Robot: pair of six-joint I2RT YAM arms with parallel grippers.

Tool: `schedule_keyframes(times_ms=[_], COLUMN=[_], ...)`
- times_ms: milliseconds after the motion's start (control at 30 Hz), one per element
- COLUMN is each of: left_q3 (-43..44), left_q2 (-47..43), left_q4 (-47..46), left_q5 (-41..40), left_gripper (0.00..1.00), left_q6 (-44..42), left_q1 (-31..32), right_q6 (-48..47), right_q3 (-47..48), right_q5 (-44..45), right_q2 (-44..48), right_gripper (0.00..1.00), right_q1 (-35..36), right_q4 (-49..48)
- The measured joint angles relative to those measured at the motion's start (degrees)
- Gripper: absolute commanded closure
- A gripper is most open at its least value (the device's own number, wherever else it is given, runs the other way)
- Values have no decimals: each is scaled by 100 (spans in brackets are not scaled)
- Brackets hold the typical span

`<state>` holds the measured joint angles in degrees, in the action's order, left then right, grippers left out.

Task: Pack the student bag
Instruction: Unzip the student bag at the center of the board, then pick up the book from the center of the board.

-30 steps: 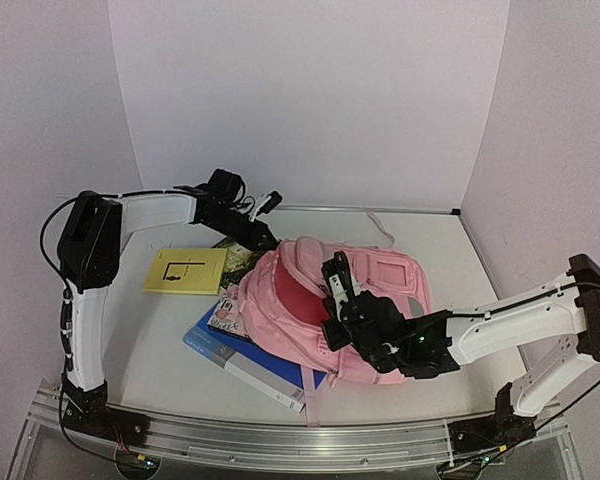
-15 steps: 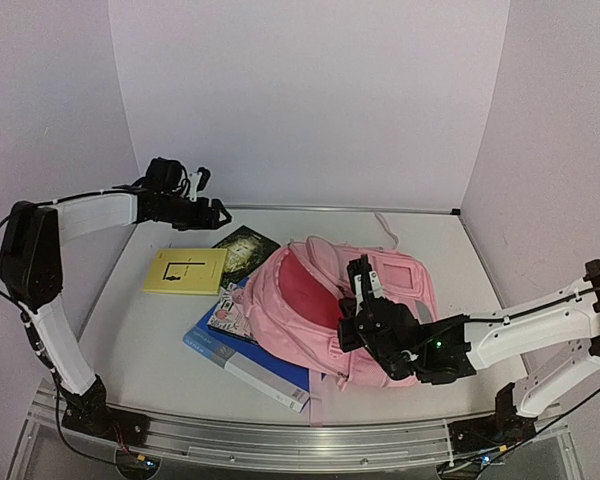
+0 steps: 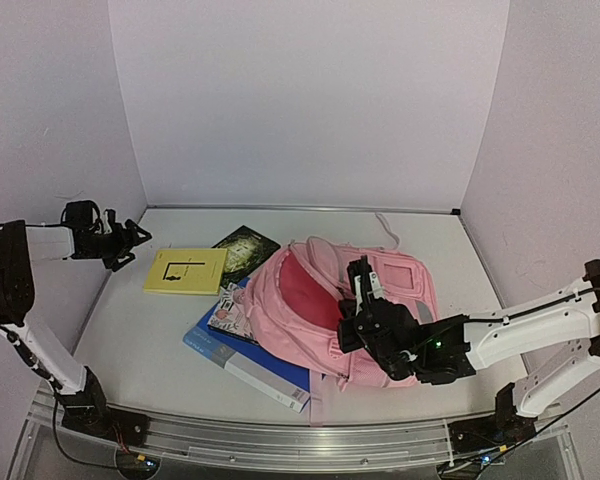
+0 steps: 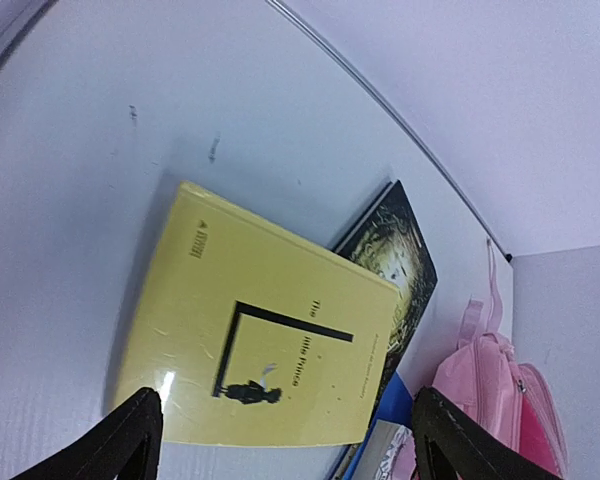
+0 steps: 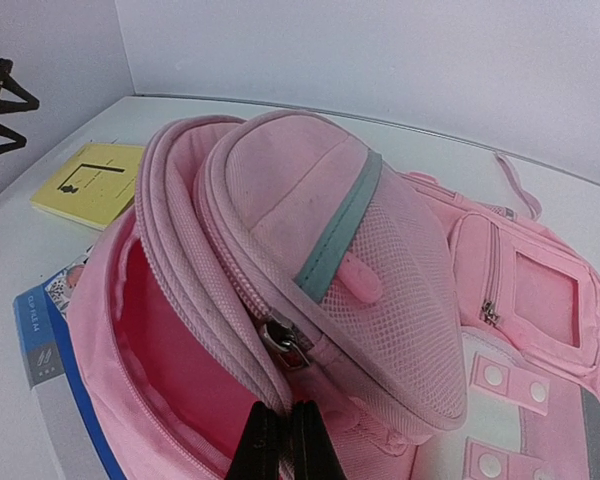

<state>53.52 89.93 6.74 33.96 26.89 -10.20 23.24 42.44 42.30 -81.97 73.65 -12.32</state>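
Observation:
The pink student bag (image 3: 380,290) lies in the middle of the table, its main compartment gaping toward the left and showing a darker pink lining (image 5: 170,340). My right gripper (image 3: 358,292) is shut on the bag's opening rim just below a zipper pull (image 5: 285,340), with the fabric pinched between its fingers (image 5: 265,445). My left gripper (image 3: 123,243) hovers open and empty at the table's far left, left of a yellow book (image 3: 185,270). In the left wrist view that yellow book (image 4: 270,330) lies between and beyond the spread fingers (image 4: 130,440).
A dark-covered book (image 3: 246,247) lies behind the yellow one. A blue book (image 3: 242,362) and an illustrated magazine (image 3: 227,315) stick out from under the bag's left side. A pink strap (image 3: 385,228) trails toward the back wall. Walls close in on three sides.
My left gripper opened and swung from behind the bag out to the far left edge of the table. My right gripper shifted slightly right, still pinching the bag's rim.

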Motion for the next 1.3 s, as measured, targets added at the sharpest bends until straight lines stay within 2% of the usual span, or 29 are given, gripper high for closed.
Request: schedule_keyframes(times_ms=[67,167,367,633,1300], left_q3=[160,532,1469,2457,2595], left_q2=[345,981,1999,2815,3328], left_q4=[-81,-77,162,778,1293], left_q5=[337,694,1111,1141,1558], left_gripper=[16,18,21,24,30], left_q6=[-40,-186,-666,-1343,-1518], left_q1=[-435,-699,-656,-631,-231], right_q6=[0,-2,-3,-2,-19], right_q3=[12,42,98,106,269], right_q5=[-25,-64,-108,-125,-142], right_q2=[-17,-50,-57,-62,-278], right_gripper=[100,100,100,100,100], right_q1=[0,0,0,0,0], right_q4=[7,37,91,120,138])
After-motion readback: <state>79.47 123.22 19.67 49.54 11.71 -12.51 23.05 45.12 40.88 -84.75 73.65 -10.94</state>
